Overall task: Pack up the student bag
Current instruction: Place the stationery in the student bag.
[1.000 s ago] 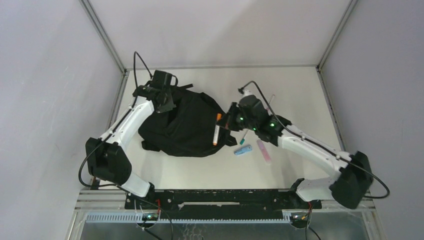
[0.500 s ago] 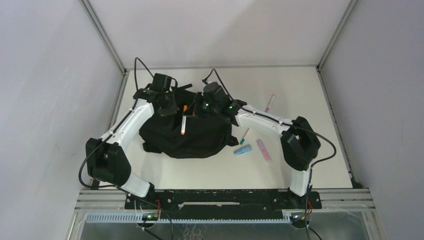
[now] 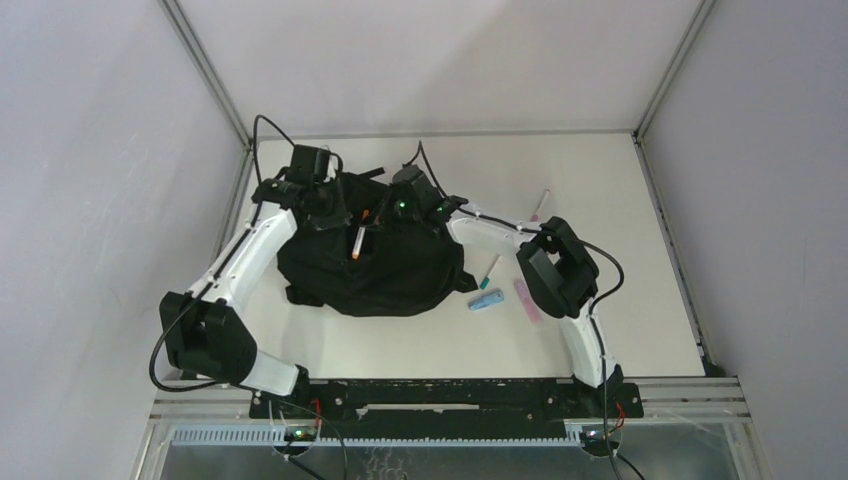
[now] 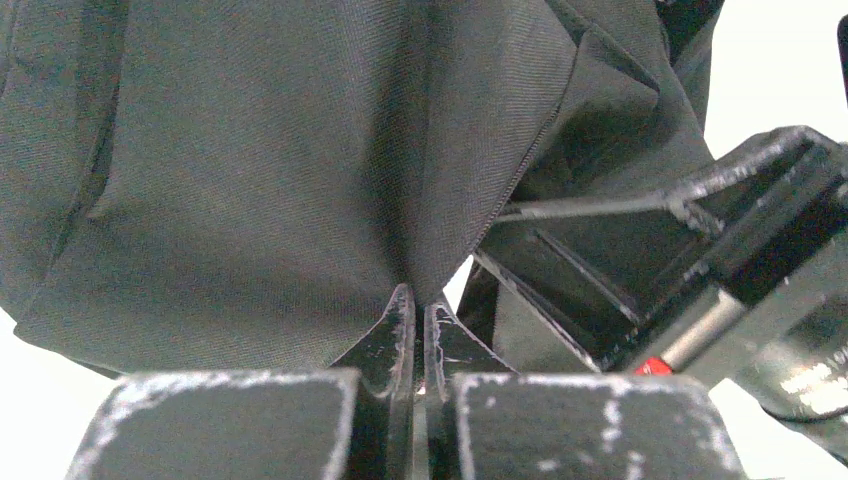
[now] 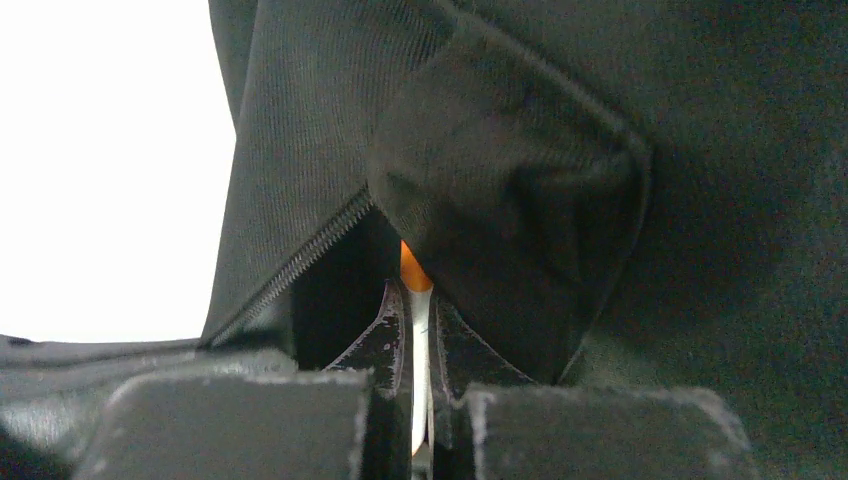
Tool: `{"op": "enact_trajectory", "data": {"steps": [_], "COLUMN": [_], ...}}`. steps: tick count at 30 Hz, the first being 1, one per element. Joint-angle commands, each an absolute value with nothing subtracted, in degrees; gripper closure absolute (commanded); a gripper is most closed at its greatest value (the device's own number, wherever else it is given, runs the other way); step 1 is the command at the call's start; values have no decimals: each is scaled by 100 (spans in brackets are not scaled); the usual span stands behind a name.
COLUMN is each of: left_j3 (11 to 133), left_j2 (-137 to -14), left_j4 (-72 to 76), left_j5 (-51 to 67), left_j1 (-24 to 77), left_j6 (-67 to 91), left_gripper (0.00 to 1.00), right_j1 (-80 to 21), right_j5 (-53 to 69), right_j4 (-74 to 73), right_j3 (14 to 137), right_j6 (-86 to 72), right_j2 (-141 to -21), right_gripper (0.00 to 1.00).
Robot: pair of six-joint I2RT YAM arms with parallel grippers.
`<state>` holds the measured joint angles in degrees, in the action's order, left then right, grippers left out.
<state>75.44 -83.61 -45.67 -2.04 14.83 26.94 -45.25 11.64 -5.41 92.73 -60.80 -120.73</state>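
Since a second ago my right arm has swung left, from the right rim of the bag to its far upper part, carrying the pen along. The left arm has edged a little back and to the left.

The student bag point(image 3: 390, 275), a black soft fabric backpack, rounded, lies left of centre on the pale surface point(image 3: 610, 190). Its longer span runs left to right, with black straps point(image 3: 372, 174) bunched at the far edge.

My left claw point(image 3: 330, 212) sits at the bag's far left corner, pinched tight on a fold of its cloth. In the left wrist view the two fingers meet with only fabric between them.

My right claw point(image 3: 381, 214) is just beside it, over the far middle of the bag, clamped on a slim white pen with orange ends point(image 3: 359, 240). That pen slants from the claw toward the near left, over the black cloth. In the right wrist view its orange tip stands at a dark gap beside a line of zip teeth point(image 5: 300, 262).

Off the bag's right side lie a teal-tipped pen point(image 3: 489, 270), a small blue stick point(image 3: 486, 299) and a pink stick point(image 3: 527, 300). A pink-tipped pen point(image 3: 541, 205) lies farther back.
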Motion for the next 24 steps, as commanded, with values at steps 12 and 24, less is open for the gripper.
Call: {"op": "enact_trajectory", "data": {"steps": [12, 24], "left_j3": [7288, 7182], "left_j2": [-7960, -7941], "left_j4": [-4315, -4263], "left_j5": [690, 388], "left_j1": [1443, 1324], "left_j6": [2345, 2346], "left_gripper": [100, 100], "right_j1": [-4502, -4456], "right_j5": [467, 812], "right_j4": [-734, -366], "right_j3": [10478, 8756], "right_j6": [-6306, -5241], "right_j2": [-12585, -10789], "right_gripper": [45, 42]}}
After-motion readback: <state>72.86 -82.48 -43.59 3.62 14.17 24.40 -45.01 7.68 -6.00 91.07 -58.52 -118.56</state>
